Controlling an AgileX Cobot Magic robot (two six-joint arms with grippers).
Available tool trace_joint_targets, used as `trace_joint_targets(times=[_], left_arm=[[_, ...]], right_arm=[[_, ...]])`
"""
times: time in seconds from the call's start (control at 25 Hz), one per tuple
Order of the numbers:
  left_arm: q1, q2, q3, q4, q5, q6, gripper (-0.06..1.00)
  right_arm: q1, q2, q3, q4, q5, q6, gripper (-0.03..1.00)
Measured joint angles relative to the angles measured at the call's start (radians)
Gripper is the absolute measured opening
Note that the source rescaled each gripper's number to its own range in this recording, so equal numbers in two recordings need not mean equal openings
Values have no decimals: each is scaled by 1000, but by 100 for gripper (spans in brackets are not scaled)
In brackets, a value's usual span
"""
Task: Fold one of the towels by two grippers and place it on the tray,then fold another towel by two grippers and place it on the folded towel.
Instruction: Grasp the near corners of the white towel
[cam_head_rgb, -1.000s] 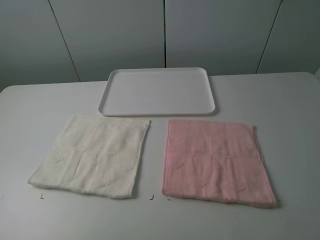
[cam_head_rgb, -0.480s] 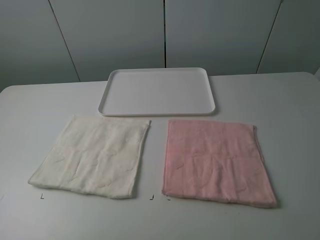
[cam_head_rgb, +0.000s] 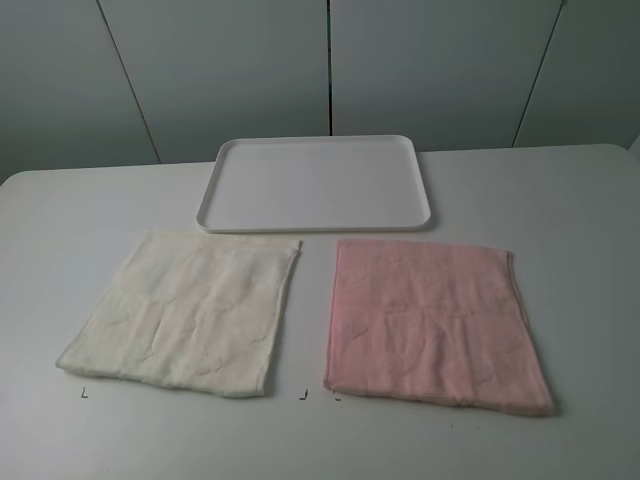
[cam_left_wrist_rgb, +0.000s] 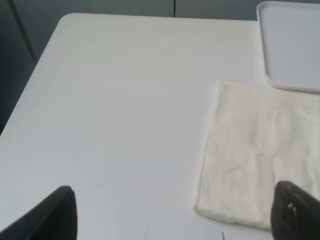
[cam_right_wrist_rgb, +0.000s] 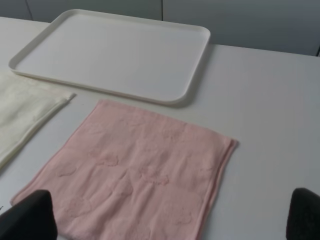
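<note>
Jaws wide apart, empty; left gripper (cam_left_wrist_rgb: 175, 217) & right gripper (cam_right_wrist_rgb: 167, 220) shd each pinch a near corner of cream towel (cam_head_rgb: 185, 312); fold evenly twd tray (cam_head_rgb: 315, 228).

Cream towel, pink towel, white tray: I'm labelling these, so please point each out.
cream terry towel (cam_head_rgb: 185, 312), high view, cloth centre
pink terry towel (cam_head_rgb: 430, 325), high view, cloth centre
flat white plastic tray (cam_head_rgb: 315, 227), high view, front rim
</note>
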Motion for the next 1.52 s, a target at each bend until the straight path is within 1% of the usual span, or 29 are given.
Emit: trace_joint_targets(times=[0.16,0.28,0.44,0.56,0.6,0.72,0.84,0.92,0.96,1.04,1.16,1.24,1.32,1.4,1.44,1.52], left_arm=[[0,0,0,4,0,0,100],[0,0,-19,-23,15,5,100],[0,17,-68,-40,46,72,100],[0,94,-103,-42,48,100,100],[0,128,-112,-42,48,116,100],[0,279,-148,-45,6,190,100],[0,445,-204,-62,-46,271,100],[0,560,-248,-67,-69,342,100],[0,622,-270,-67,-72,399,100],[0,734,-307,-69,-63,546,100],[0,907,-347,-71,-39,733,100],[0,999,-355,-71,-44,847,100],[0,1105,-355,-79,-61,995,100],[0,1199,-355,-100,-77,1116,100],[-7,1240,-355,-112,-84,1166,100],[-24,1309,-355,-124,-96,1235,100]], right_arm=[[0,0,0,8,0,0,100],[0,0,-13,-6,31,2,100],[0,-2,-74,-54,45,81,100],[0,43,-106,-53,58,103,100],[0,68,-116,-51,47,93,100],[0,189,-160,-47,-1,24,100],[0,350,-224,-47,-8,-59,100],[0,457,-273,-41,-10,-124,100],[0,513,-293,-24,-12,-163,100],[0,615,-333,11,-16,-245,100],[0,762,-358,82,-22,-367,100],[24,860,-361,95,-47,-416,100],[91,946,-361,90,-81,-435,100],[173,1033,-361,71,-116,-442,100],[219,1074,-361,64,-129,-441,100],[303,1147,-361,48,-151,-441,100]])
